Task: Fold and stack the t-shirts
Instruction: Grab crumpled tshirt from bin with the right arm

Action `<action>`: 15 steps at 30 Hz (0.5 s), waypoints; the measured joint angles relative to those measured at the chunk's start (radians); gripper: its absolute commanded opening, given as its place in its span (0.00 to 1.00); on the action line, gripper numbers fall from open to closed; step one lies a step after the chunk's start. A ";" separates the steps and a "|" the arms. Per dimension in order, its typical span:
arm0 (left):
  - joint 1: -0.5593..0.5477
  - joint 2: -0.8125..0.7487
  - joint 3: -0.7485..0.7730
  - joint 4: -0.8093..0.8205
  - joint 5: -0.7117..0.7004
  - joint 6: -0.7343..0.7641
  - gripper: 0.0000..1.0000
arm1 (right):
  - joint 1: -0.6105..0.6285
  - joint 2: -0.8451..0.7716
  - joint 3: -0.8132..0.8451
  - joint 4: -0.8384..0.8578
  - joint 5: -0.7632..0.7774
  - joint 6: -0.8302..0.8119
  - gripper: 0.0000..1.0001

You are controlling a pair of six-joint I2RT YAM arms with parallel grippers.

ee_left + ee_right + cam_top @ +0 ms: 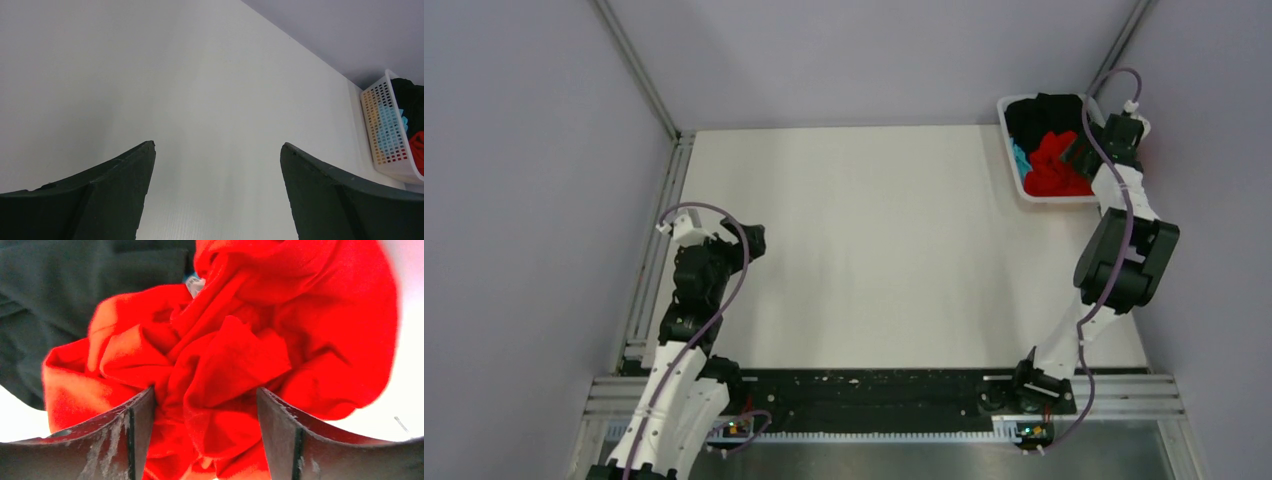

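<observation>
Right arm [1114, 260]: extended to the far right corner of the bench [874, 250], wrist bent down into the basket [1056, 199]. Right hand [205, 392]: fingers apart, astride a bunch of the red shirt [240, 355], cloth touching both. It is not yet clamped.

Left arm [689, 300]: folded near the left edge. Left hand [217, 145]: spread wide, holding nothing, above the bench.

Bench: white, flat, enclosed by grey walls [874, 50] left, far and right. A rail [649, 280] runs along the left edge. The hands are well apart, mid-bench between them.

Basket: white, perforated, in the far right corner. It holds the red shirt at its near end, a black shirt [1036, 115] at its far end and a blue shirt [1021, 158] by its left side.
</observation>
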 measured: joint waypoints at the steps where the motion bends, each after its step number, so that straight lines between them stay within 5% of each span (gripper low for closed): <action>1: 0.000 0.002 0.000 0.000 -0.003 0.000 0.99 | -0.004 0.028 0.006 0.000 -0.014 0.003 0.43; 4: 0.000 0.003 0.000 0.001 -0.013 0.003 0.99 | -0.018 0.092 0.014 0.005 -0.086 0.014 0.06; 5: 0.000 0.003 0.000 0.002 -0.018 0.003 0.99 | -0.023 0.101 0.016 0.004 -0.111 0.011 0.00; 15: 0.000 0.003 0.000 0.003 -0.026 0.006 0.99 | -0.036 -0.018 0.126 -0.071 -0.212 -0.030 0.00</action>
